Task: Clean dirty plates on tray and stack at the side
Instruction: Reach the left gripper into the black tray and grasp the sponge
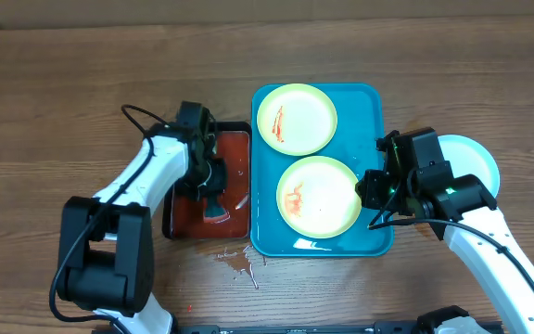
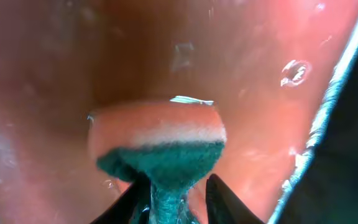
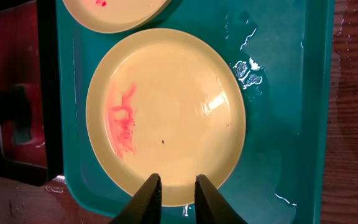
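I count three plates: two yellow-green ones, the far [image 1: 297,118] and the near [image 1: 318,196], both on the one turquoise tray [image 1: 372,111], and one light-blue plate [image 1: 476,158] on the worktop [image 1: 63,93]. I also see one black tray [image 1: 179,223], one sponge [image 2: 160,146], and two arms, each with one gripper.

No legible text or labels anywhere.

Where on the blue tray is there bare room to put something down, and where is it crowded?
Bare, wet patches on the tray: the strip along its right edge beside the two yellow-green plates, and the lower-left corner by the black tray. Crowded: the middle, where the plates nearly touch, and the near plate's edge, where the right gripper's fingers sit.
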`<state>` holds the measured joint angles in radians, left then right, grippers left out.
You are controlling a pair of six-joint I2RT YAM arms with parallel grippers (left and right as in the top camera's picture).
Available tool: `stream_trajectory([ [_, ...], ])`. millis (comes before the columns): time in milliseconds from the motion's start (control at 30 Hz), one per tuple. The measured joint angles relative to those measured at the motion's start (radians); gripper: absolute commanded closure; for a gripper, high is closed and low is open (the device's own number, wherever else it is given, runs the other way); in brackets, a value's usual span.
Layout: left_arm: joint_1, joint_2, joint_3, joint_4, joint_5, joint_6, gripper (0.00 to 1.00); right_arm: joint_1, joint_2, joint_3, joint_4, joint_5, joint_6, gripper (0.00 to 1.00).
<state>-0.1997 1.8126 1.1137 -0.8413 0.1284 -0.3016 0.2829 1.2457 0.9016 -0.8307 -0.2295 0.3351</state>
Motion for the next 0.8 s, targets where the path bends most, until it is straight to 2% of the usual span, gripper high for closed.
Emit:
stream_trajectory([
  [100,-0.019,0.0,-0.037,0.03,-0.034,-0.011,0.96,0.0,0.0,0.0,-0.001,0.001,0.0,0.85],
  [300,-0.023,0.0,-0.034,0.011,-0.051,-0.013,0.96,-0.011,0.0,0.0,-0.009,0.101,0.029,0.77],
  [467,-0.023,0.001,0.035,-0.132,-0.055,-0.012,0.96,-0.073,0.003,0.0,-0.014,0.162,0.047,0.67],
  [567,-0.023,0.004,0.133,-0.218,-0.057,-0.009,0.96,-0.1,0.014,0.0,-0.02,0.151,0.022,0.61],
  [800,-0.023,0.004,0.418,-0.393,-0.058,0.03,0.96,-0.084,0.103,-0.001,-0.002,0.023,-0.085,0.61],
])
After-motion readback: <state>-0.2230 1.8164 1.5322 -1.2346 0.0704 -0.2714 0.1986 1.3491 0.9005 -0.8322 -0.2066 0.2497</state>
